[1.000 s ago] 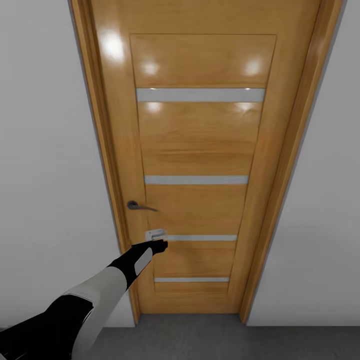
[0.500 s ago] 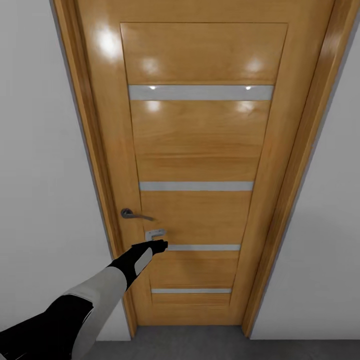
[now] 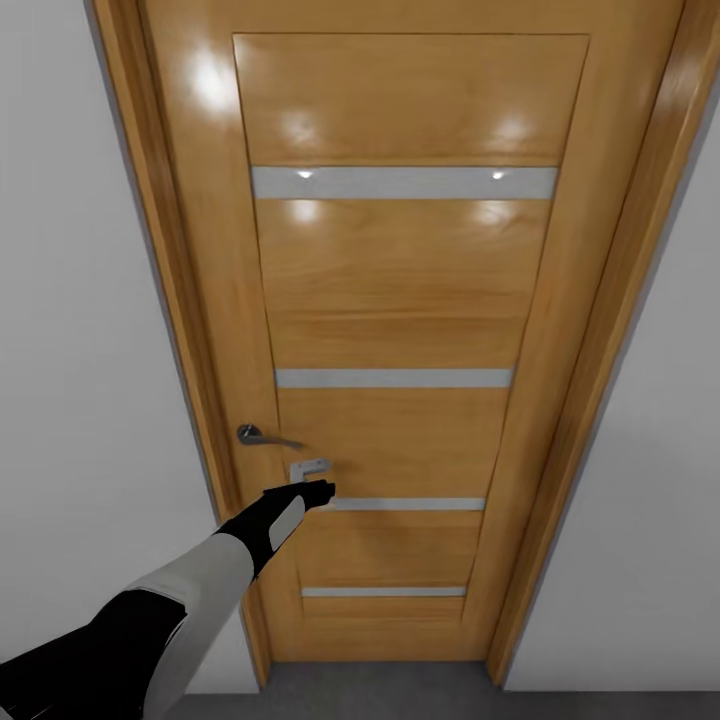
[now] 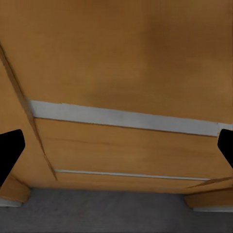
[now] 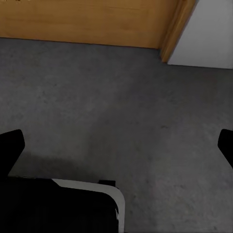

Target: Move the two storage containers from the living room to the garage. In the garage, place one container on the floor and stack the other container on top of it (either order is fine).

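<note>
1. No bins in sight here, just a shut wooden door (image 3: pixel 400 330) standing tall and upright with grey strips running across it.
2. Left gripper (image 3: pixel 318 492) reaches out just below the lever handle (image 3: pixel 262 436), fingers spread wide, nothing held.
3. Right gripper (image 5: pixel 116 145) hangs over grey floor (image 5: pixel 121 97), spread too, empty.

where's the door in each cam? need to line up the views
Head view: door across the centre, handle at its left edge, left gripper just below the handle.
Left wrist view: door close up, covering most of the picture.
Right wrist view: door as a strip along the top.
Shared landmark: grey floor at the door's foot.
</note>
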Robot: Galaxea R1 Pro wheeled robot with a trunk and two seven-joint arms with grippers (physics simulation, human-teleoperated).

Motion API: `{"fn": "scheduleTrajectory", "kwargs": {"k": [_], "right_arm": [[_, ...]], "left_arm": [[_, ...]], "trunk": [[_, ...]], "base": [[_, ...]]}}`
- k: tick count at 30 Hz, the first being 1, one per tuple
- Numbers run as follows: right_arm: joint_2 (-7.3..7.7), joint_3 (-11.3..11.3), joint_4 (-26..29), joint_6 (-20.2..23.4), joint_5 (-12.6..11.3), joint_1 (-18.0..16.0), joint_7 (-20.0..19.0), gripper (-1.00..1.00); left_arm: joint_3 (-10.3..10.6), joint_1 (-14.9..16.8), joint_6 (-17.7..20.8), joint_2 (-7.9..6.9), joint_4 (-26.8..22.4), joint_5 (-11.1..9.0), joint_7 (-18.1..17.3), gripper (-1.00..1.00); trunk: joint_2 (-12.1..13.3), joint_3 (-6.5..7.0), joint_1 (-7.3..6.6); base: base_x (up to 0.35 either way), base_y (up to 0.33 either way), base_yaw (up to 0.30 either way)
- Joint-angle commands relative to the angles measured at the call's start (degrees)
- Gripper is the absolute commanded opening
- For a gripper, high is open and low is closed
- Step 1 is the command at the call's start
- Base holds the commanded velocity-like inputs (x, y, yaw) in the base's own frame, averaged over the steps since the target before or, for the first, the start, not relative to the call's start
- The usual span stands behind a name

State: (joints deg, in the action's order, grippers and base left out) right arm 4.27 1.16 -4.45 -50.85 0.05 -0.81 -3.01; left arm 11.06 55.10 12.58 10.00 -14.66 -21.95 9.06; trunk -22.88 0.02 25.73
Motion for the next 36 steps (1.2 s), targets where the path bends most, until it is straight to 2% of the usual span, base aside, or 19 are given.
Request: {"fn": "scheduleTrajectory", "kwargs": {"k": [1, 3, 4, 7, 13, 21, 36], "right_arm": [[0.01, 0.1, -0.2, -0.1, 0.0, -0.1, -0.2, 1.00], [0.03, 0.1, -0.2, 0.1, 0.0, 0.1, -0.2, 1.00], [-0.03, 0.1, -0.2, -0.2, 0.0, 2.2, -0.3, 1.00], [-0.21, 0.2, -0.2, -0.3, 0.0, 3.5, -0.4, 1.00], [-0.45, 0.2, -0.2, -0.3, 0.0, 4.3, -0.4, 1.00], [-0.57, 0.2, -0.2, -0.2, 0.6, 4.6, -0.4, 1.00], [-0.58, 0.2, -0.1, -0.1, 1.1, 4.6, -0.3, 1.00]], "left_arm": [[0.3, 0.0, 0.2, 0.00, -0.1, -0.4, 0.4, 1.00], [0.3, 0.0, 0.2, 0.00, 0.0, -0.4, 0.4, 1.00], [0.3, 0.0, 0.3, 0.00, 0.0, -0.4, 0.4, 1.00], [0.3, 0.0, 0.3, 0.00, -0.1, -0.4, 0.4, 1.00], [0.3, 0.0, 0.3, 0.00, -0.1, -0.4, 0.4, 1.00], [0.3, 0.0, 0.3, 0.00, -0.1, -0.4, 0.4, 1.00], [0.3, 0.0, 0.3, 0.00, 0.0, -0.4, 0.5, 1.00]], "trunk": [[0.0, -0.02, 0.05], [0.0, -0.02, 0.05], [0.0, -0.02, 0.05], [0.0, -0.02, 0.05], [0.0, -0.02, 0.05], [0.0, -0.02, 0.05], [0.0, -0.02, 0.05]], "base": [[0.304, 0.000, 0.000], [0.266, 0.000, 0.000], [0.030, 0.000, 0.000], [0.012, 0.000, 0.000], [0.034, 0.000, 0.000], [0.234, 0.000, 0.000], [0.083, 0.007, 0.000]]}}
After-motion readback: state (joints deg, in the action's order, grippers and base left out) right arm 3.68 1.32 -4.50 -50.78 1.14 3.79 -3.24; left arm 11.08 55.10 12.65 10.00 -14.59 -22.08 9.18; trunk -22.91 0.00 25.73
